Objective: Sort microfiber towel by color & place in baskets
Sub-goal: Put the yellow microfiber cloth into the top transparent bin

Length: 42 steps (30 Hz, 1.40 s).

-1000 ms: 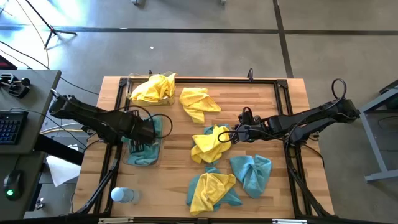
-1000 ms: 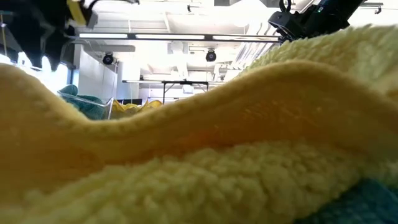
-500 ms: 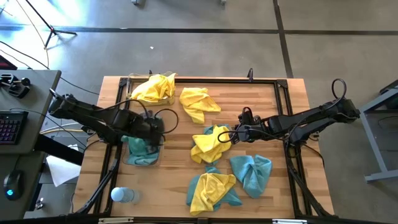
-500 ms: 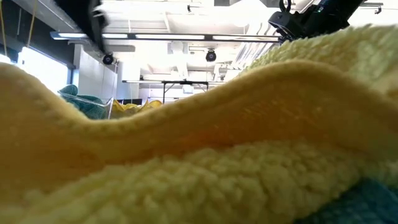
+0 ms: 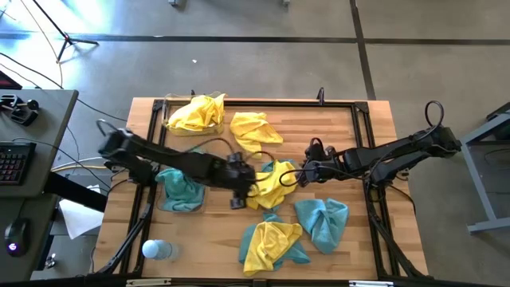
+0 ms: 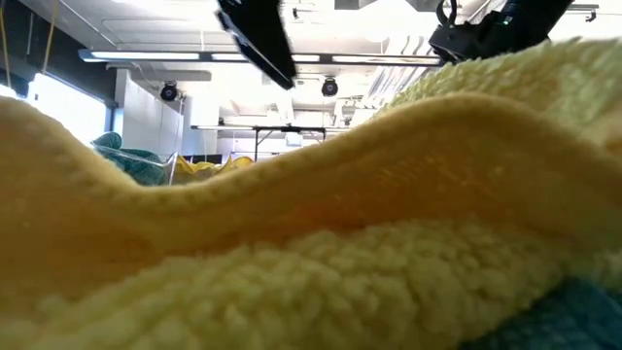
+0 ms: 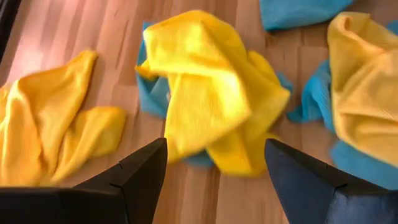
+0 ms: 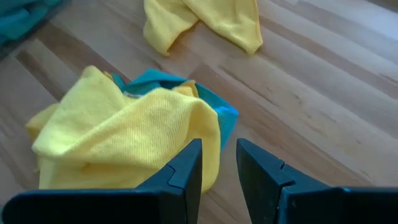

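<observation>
A yellow towel (image 5: 269, 185) lies crumpled over a teal one in the table's middle. It also shows in the left wrist view (image 7: 208, 93) and the right wrist view (image 8: 124, 140). My left gripper (image 5: 244, 190) (image 7: 216, 146) hangs open just left of this towel, its fingers spread wide and touching nothing. My right gripper (image 5: 297, 174) (image 8: 217, 148) stands at the towel's right edge, open by a narrow gap and holding nothing. The far-left basket (image 5: 169, 107) holds yellow towels. The near-left basket (image 5: 162, 199) holds a teal towel (image 5: 182, 188).
More towels lie loose: a yellow one (image 5: 255, 131) toward the far edge, a teal one (image 5: 323, 223) near right, and a yellow one on teal (image 5: 271, 243) at the near edge, which fills the low view (image 6: 311, 243). A pale bottle (image 5: 157, 249) lies at the near-left corner. A black frame (image 5: 366, 127) rims the table.
My left gripper has swung from above the near-left basket toward the table's right, reaching the middle yellow towel. The teal towel stays lying in that basket. My right arm has kept still.
</observation>
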Tool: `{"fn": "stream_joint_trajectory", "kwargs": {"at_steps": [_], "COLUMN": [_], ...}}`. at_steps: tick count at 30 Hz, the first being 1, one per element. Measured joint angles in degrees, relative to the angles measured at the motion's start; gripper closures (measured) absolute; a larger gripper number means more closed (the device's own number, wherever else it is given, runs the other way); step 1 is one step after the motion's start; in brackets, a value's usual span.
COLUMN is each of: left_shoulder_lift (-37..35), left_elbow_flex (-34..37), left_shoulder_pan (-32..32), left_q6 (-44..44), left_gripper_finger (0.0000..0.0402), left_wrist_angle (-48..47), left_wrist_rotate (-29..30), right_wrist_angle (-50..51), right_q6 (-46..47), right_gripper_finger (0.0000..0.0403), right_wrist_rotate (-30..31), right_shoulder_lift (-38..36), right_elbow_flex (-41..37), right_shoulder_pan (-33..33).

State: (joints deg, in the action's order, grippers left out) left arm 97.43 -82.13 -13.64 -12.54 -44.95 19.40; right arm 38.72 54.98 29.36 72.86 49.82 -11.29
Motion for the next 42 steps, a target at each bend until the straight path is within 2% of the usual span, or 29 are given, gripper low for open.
{"fn": "stream_joint_trajectory", "kwargs": {"at_steps": [5,10,19,23,25,29,30,34,38,42], "left_shoulder_lift": [10.1,17.8,25.2,25.7,25.3,22.5,21.4,15.6,7.0,-2.5], "left_elbow_flex": [-7.5,-11.7,-12.6,-12.6,-12.6,-12.6,-12.6,-12.5,-12.5,-12.5], "left_shoulder_pan": [1.6,3.1,5.4,6.2,6.5,6.8,6.9,7.0,7.0,7.0], "left_q6": [4.1,4.3,4.2,0.1,-1.7,-2.7,-3.7,-5.4,-7.6,-9.7], "left_gripper_finger": [0.0143,0.0143,0.0147,0.0191,0.024,0.0369,0.0384,0.0389,0.0398,0.04], "left_wrist_angle": [-0.2,0.1,4.6,3.8,3.2,1.0,0.0,-2.2,-3.4,-5.8], "left_wrist_rotate": [-2.6,-4.1,-5.4,-4.1,-2.5,-1.3,-1.3,-0.6,0.0,5.7], "right_wrist_angle": [1.3,1.7,3.7,5.2,6.3,8.1,8.5,9.1,9.1,8.7], "right_q6": [0.0,-2.9,-5.8,-7.2,-7.5,-7.5,-7.5,-7.5,-7.5,-7.5], "right_gripper_finger": [0.0309,0.0309,0.0309,0.0309,0.0309,0.0309,0.0309,0.0309,0.0309,0.0309], "right_wrist_rotate": [-2.3,-3.9,-6.0,-7.1,-7.4,-7.5,-7.5,-7.4,-6.9,-6.9], "right_shoulder_lift": [0.0,0.0,0.0,0.0,0.0,0.0,0.0,0.0,0.0,0.0], "right_elbow_flex": [0.0,0.0,0.0,0.0,0.0,0.0,0.0,0.0,0.0,0.0], "right_shoulder_pan": [0.0,0.0,0.0,0.0,0.0,0.0,0.0,0.0,0.0,0.0]}}
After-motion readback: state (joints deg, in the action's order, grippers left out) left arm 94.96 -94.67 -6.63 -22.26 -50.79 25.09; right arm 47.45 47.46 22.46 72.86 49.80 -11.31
